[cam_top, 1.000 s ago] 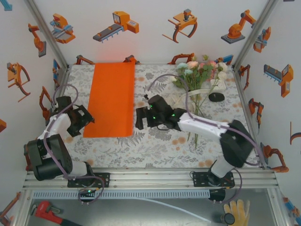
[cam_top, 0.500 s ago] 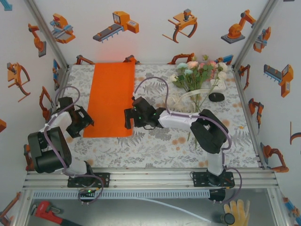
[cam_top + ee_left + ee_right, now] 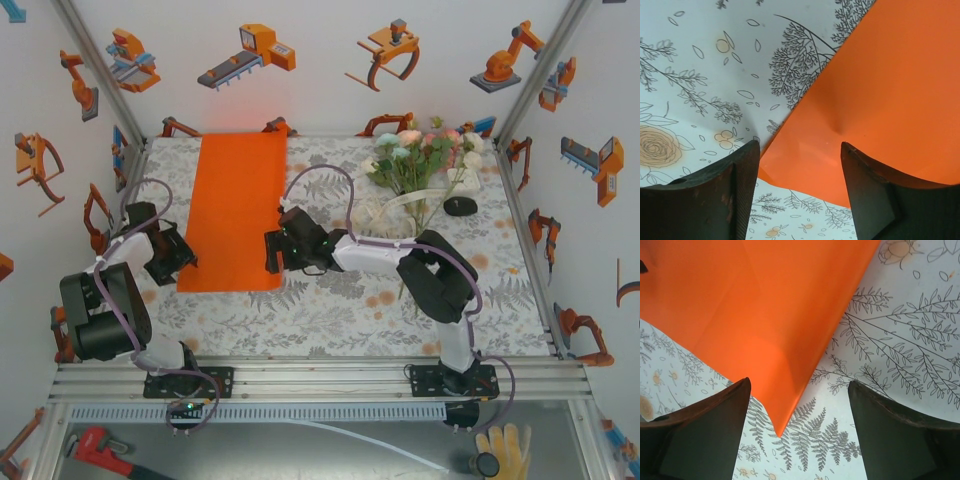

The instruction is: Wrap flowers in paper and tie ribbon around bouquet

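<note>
The orange paper (image 3: 238, 205) lies flat on the left of the table (image 3: 330, 315), each near corner between the parted jaws of the left tool (image 3: 800, 150) and right tool (image 3: 799, 387), neither gripping it, while the flowers (image 3: 420, 160) and ribbon (image 3: 392, 215) rest far right.

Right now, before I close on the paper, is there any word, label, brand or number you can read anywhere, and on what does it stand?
No readable text anywhere.
Orange paper: plain, no print.
Table cloth: only drawn leaves and flowers.
Wall stickers: pictures of robot arms; any small marks on them are too small to read.
Red wrench: no legible marking.
</note>
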